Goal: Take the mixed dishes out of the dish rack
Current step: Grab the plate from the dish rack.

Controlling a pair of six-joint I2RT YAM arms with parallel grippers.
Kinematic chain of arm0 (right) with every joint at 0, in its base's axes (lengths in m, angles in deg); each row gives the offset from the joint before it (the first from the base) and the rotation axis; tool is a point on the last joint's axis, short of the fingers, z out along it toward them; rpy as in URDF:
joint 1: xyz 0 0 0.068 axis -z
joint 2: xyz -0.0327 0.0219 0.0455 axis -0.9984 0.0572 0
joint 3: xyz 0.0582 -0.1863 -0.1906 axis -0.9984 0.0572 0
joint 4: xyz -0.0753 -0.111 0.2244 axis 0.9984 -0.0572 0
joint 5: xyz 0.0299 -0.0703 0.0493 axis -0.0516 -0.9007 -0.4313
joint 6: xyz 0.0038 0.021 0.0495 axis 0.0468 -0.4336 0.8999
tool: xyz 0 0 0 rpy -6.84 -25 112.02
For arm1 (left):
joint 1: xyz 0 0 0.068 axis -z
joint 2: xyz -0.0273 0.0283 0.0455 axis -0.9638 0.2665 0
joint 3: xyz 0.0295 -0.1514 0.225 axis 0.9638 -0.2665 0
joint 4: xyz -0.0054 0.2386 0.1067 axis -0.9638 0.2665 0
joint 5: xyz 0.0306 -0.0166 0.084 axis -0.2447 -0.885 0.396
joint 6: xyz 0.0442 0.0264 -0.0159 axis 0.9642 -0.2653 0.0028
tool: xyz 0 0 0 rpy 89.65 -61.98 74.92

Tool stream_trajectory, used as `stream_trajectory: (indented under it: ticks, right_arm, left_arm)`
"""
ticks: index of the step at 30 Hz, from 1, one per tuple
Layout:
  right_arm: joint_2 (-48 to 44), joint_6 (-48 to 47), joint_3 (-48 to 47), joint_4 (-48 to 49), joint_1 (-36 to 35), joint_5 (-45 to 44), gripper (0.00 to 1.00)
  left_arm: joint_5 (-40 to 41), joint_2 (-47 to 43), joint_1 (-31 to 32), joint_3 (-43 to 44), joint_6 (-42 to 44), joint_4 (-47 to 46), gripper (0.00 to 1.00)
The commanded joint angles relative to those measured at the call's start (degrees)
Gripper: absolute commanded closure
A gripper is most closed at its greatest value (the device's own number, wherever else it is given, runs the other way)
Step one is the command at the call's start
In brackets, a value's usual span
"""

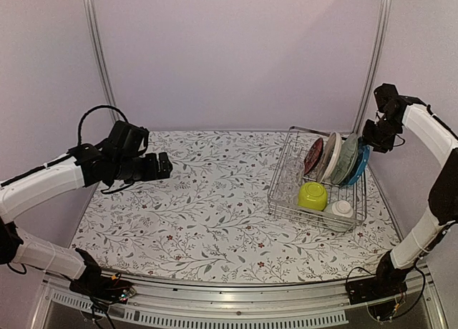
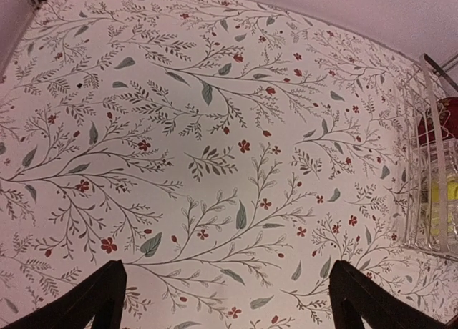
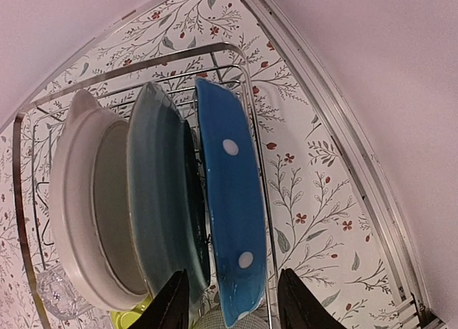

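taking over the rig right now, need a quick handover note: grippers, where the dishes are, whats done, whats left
Grippers: the left gripper is open and empty over the table, away from the dish rack. The right gripper is open at the rack's far right end, with a finger on either side of the blue dotted dish, not closed on it.
In the rack: red plate, pale plate, blue-green plate, blue dotted dish, lime-green bowl, small white bowl.
Done: nothing unloaded.
Left: every dish.

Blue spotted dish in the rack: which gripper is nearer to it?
Right. The right gripper hangs just above the blue spotted dish; the left gripper is far left, over bare tablecloth.
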Motion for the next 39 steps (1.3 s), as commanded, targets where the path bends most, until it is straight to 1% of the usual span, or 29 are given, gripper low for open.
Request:
stream_trajectory:
  ticks: [1,7,11,15,16,19,33,39]
  right_arm:
    - [1.33,-0.45,2.29,1.87,2.93,3.48,0.57]
    - [1.77,-1.45,3.25,2.79,3.76,3.87,0.58]
    - [2.25,-2.26,3.60,3.93,4.35,6.03,0.58]
    - [2.70,-2.41,4.39,5.68,4.73,7.39,0.63]
    - [2.94,-2.39,4.39,5.86,4.80,9.19,0.64]
    - [3.85,-2.39,4.45,6.37,5.02,10.67,0.66]
    - [7.59,-2.66,4.10,9.09,5.39,15.68,0.67]
    - [8.80,-2.57,4.10,9.97,5.37,16.16,0.68]
  left_arm:
    - [-0.97,-1.13,-0.96,0.37,0.66,-0.32,0.01]
    - [-1.41,-1.43,-1.01,0.28,0.55,-0.50,0.00]
    - [-1.54,-1.38,-1.10,0.22,0.46,-0.74,0.00]
    - [-1.64,-1.41,-1.10,0.27,0.37,-0.84,0.00]
    - [-1.67,-1.43,-1.10,0.28,0.41,-0.76,0.01]
    - [-1.71,-1.53,-1.10,0.28,0.41,-0.82,0.01]
    - [-1.22,-1.60,-1.45,0.13,0.50,-0.51,0.01]
    - [-1.37,-1.38,-1.62,0.11,0.55,-0.64,0.01]
